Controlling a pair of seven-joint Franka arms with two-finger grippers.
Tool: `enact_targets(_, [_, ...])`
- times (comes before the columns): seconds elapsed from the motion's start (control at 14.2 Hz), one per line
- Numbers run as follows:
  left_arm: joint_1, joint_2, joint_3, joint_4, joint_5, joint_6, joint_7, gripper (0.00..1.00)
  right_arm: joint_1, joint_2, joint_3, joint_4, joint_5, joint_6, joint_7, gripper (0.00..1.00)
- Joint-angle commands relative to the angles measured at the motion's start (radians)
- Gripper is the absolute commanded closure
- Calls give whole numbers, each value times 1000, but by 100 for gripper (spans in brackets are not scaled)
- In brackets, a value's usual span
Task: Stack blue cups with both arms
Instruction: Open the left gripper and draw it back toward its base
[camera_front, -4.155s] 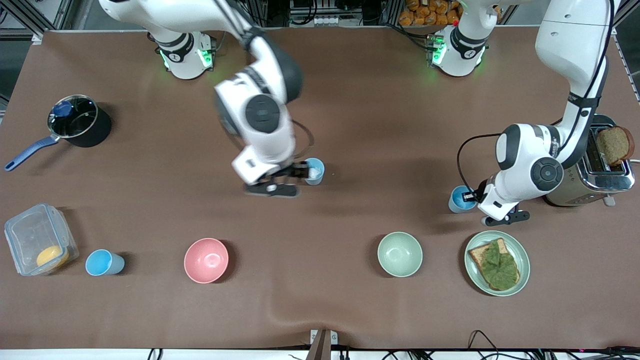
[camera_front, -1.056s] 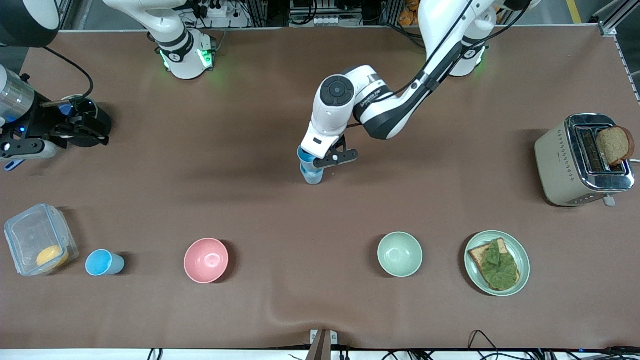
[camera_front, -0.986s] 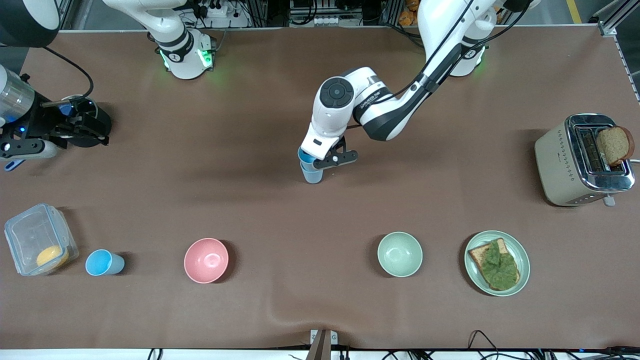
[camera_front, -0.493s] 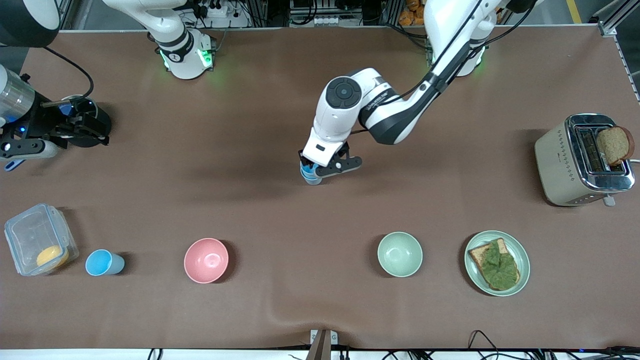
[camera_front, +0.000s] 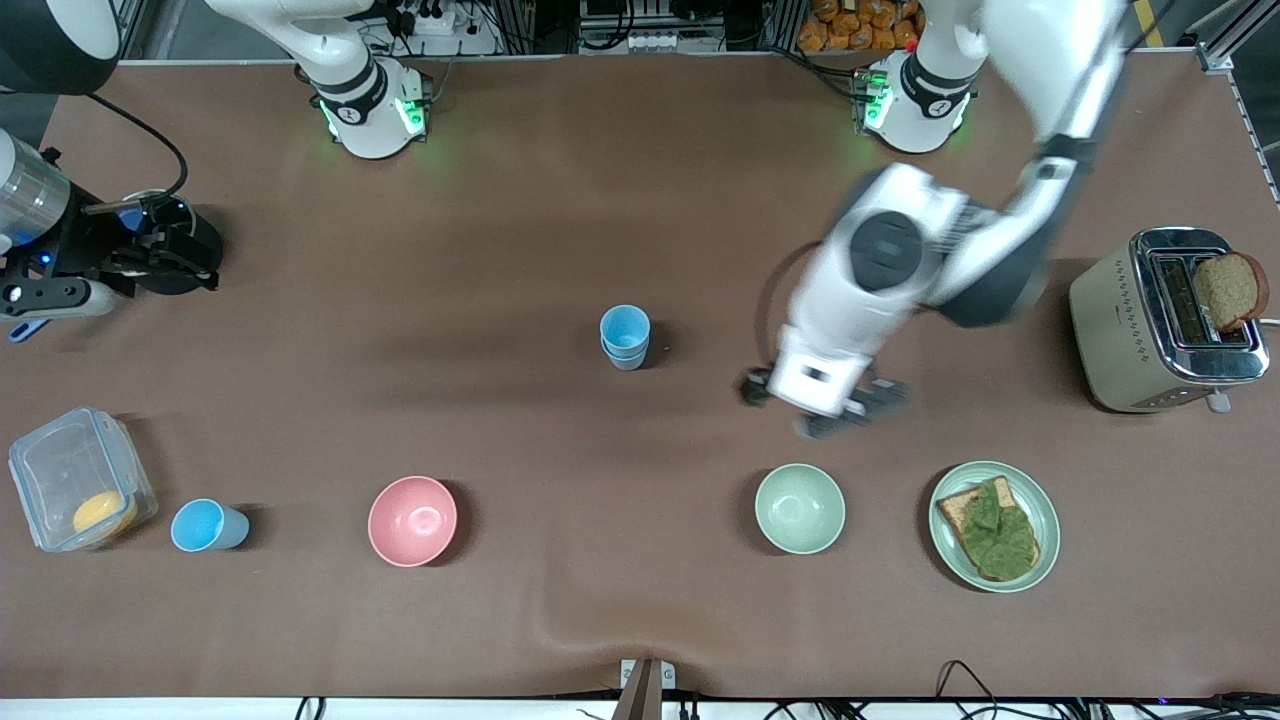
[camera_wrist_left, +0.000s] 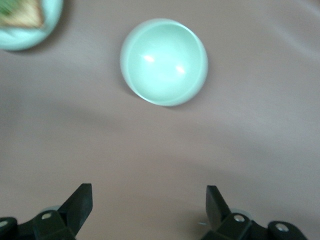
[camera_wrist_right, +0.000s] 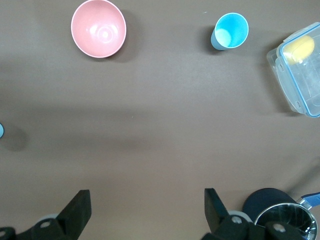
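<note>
Your stacked cups (camera_front: 625, 337) stand upright near the middle of the bench, the sky-blue one nested in the paler one, mouth up, with nothing touching them. A third blue cup (camera_front: 207, 525) sits apart, close to the bench's front edge toward the right arm's end, just beside the clear box (camera_front: 80, 478) and between it and the pink bowl (camera_front: 412, 520); it stands upright, its mouth up. If you count that cup as part of the job, the relation that matters is which arm is closer, and I judge it to be the right arm. The right gripper (camera_wrist_right: 145, 207) hangs with its jaws spread wide and empty over the right arm's end of the bench, beside the black pot (camera_front: 160, 243), and its wrist view already takes in the cup (camera_wrist_right: 230, 31), the box (camera_wrist_right: 299, 75) and the pink bowl (camera_wrist_right: 98, 28). From that gripper the cup lies toward the bench's front edge. The left gripper (camera_front: 822, 400) is also wide open and empty, over bare bench between the stack and the toaster (camera_front: 1165, 320), with the green bowl (camera_wrist_left: 164, 62) ahead of it in its wrist view and the sandwich plate (camera_front: 995, 525) off toward the left arm's end; it is well apart from the lone cup, with the stack and both bowls in between. So any approach to that cup would fall to your right arm, coming down over its rim.
</note>
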Motion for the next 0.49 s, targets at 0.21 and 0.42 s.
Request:
enact_targets(0.21, [176,-97,-20,27,-41,-122,283,0,-18,3,16,10,-10,-10,-7,0])
enact_targets(0.42, [248,-145,-14,27,-90,-179,440,0,-19,3,16,10,-10,-10,-7,0])
